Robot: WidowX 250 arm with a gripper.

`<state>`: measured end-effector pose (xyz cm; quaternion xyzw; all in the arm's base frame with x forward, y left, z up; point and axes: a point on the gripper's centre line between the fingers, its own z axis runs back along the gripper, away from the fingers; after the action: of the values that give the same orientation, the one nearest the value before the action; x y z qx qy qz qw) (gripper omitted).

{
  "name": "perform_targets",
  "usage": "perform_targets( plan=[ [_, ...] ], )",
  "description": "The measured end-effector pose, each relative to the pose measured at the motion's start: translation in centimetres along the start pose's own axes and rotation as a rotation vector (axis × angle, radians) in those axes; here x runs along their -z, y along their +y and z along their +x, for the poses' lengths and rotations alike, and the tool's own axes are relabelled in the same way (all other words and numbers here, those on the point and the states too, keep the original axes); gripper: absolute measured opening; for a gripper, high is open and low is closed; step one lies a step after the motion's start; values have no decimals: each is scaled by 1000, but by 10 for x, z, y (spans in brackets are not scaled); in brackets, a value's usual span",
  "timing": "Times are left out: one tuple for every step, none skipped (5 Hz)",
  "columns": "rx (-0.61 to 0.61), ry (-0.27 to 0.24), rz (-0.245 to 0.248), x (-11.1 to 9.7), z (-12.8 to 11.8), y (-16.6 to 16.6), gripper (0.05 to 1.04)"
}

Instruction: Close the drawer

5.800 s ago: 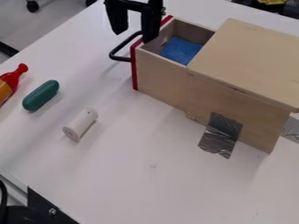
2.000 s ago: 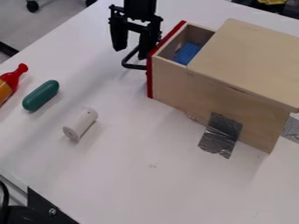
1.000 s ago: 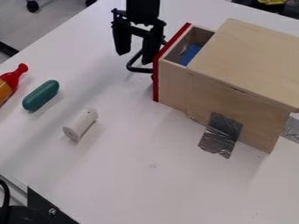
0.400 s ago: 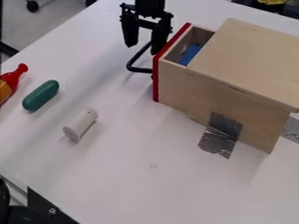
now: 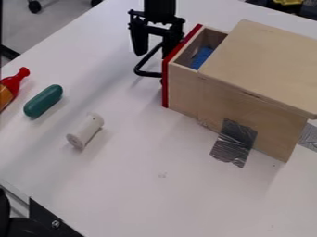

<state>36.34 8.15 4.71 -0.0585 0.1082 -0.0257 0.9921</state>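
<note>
Wooden drawer [image 5: 183, 90]: part out of cabinet [image 5: 263, 65] | handling: likely light, stiff, may bind if shoved askew | contact: push mid red front [image 5: 165, 84]; handle [image 5: 147, 74] if pulling | gripper [image 5: 154, 54]: fingers well spread, grasping nothing, beside handle and front; touch unclear.

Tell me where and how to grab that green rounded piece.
Best take the green piece around its middle, coming straight down from above with one finger at each long side. It lies lengthwise on the table, longer than it is wide, so closing across its narrow width should hold; the rounded ends would likely slip.
</note>
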Motion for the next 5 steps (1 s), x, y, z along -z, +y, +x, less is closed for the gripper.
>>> perform_targets(
  plan=[
    [4,-11,-13,2,-4,-5,999],
    [0,-17,-23,3,-4,-6,999],
    [-9,-26,-31,2,-2,-8,1000],
    [-5,-24,-52,-1,5,-12,999],
    [-7,-33,-66,-3,10,-13,999]
  ],
)
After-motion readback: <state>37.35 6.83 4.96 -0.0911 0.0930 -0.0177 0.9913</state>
